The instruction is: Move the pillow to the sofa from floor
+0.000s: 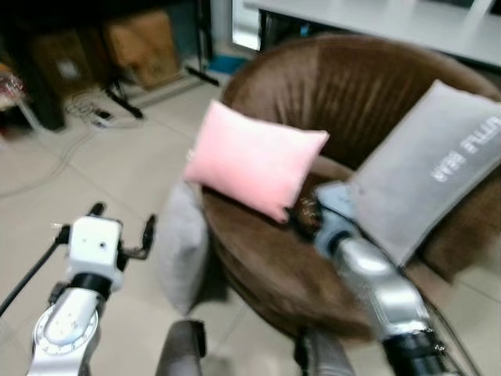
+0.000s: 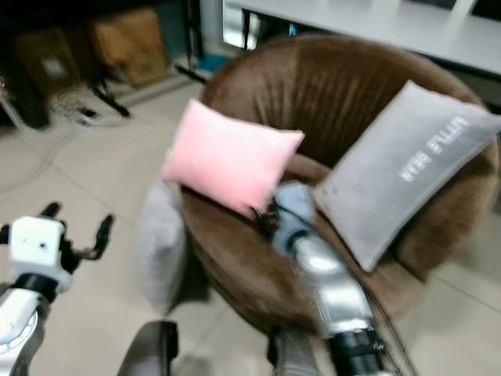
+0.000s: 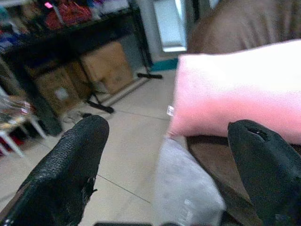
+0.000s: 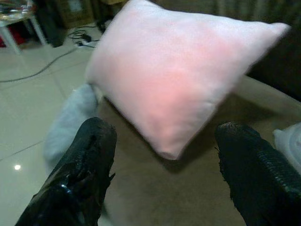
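Sofa (image 1: 344,102): round, brown, plush, bowl-shaped; landmark for everything below.
Pink pillow (image 1: 254,159): tilted on the sofa's front-left rim, lower corner dipping toward the seat, upper edge leaning out past the rim.
Grey pillow (image 1: 427,168): propped against the sofa's right side, white lettering near its upper edge.
Pale cushion (image 1: 182,247): upright on the floor (image 1: 117,172), pressed against the sofa's outer left wall, directly below the pink pillow.
Right hand (image 4: 162,165): over the sofa seat, just in front of the pink pillow's lower corner; fingers (image 4: 89,160) spread wide apart, gripping nothing, no contact with the pillow visible.
Left hand (image 1: 121,227): raised above the floor, left of the sofa and near the pale cushion; fingers (image 3: 70,165) parted wide, empty.
Shelving (image 3: 70,28): dark, well beyond the sofa's left side, cardboard boxes (image 1: 145,43) underneath.
Cables (image 1: 90,110): loose on the floor in front of the boxes.
Worktop (image 1: 391,19): pale, running behind the sofa's back.
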Robot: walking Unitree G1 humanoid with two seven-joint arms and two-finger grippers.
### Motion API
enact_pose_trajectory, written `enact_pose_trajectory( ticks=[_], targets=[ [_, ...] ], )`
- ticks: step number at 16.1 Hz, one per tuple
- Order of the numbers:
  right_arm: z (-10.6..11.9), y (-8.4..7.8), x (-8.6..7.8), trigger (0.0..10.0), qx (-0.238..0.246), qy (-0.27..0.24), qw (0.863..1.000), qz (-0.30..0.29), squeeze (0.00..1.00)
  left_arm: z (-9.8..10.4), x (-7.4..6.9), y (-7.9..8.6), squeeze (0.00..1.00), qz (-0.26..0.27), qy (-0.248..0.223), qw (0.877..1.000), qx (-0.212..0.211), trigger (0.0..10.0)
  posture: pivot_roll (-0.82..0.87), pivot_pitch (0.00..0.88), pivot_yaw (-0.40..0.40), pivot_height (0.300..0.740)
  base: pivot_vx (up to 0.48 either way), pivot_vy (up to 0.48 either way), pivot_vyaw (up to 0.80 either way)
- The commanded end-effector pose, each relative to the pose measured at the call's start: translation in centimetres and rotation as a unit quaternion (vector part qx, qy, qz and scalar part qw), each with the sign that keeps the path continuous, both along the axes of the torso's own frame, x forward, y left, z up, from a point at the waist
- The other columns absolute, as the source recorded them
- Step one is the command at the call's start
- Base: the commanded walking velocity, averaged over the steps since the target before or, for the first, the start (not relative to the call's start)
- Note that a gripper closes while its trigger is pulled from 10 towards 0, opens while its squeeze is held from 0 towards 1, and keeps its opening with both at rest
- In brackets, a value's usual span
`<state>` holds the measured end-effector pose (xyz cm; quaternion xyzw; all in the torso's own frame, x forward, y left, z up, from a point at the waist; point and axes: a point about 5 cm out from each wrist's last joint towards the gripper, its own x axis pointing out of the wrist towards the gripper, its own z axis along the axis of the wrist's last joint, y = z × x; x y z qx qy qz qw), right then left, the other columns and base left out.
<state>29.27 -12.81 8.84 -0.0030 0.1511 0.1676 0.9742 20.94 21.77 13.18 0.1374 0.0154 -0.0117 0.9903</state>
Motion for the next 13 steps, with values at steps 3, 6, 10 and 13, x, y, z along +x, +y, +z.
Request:
enact_pose_trajectory(
  ticks=[3,6,10,13],
  targets=[
    [0.5,2.7,-0.3,10.0,-0.003,-0.012,0.996,0.092,0.00,0.5,-0.2,0.8,0.00,-0.001,0.000,1.000,0.014,10.0,0.06,0.000,0.015,0.600,0.282,0.000,0.00],
    [0.5,3.7,0.2,10.0,0.004,-0.011,0.995,0.096,0.00,0.7,-0.9,1.1,0.00,0.001,0.005,1.000,0.020,10.0,0.08,0.000,0.003,0.600,0.276,0.000,0.50],
    [-0.2,3.6,-0.1,10.0,0.008,0.007,0.996,0.091,0.00,0.7,-2.0,1.2,0.00,0.009,0.013,1.000,0.024,10.0,0.09,0.000,-0.028,0.600,0.063,0.000,0.00],
    [-0.2,3.4,0.3,10.0,0.007,0.015,0.997,0.077,0.00,0.4,-2.4,1.0,0.00,0.002,0.026,0.999,0.020,10.0,0.08,0.000,-0.038,0.600,0.000,0.000,0.00]
  ],
)
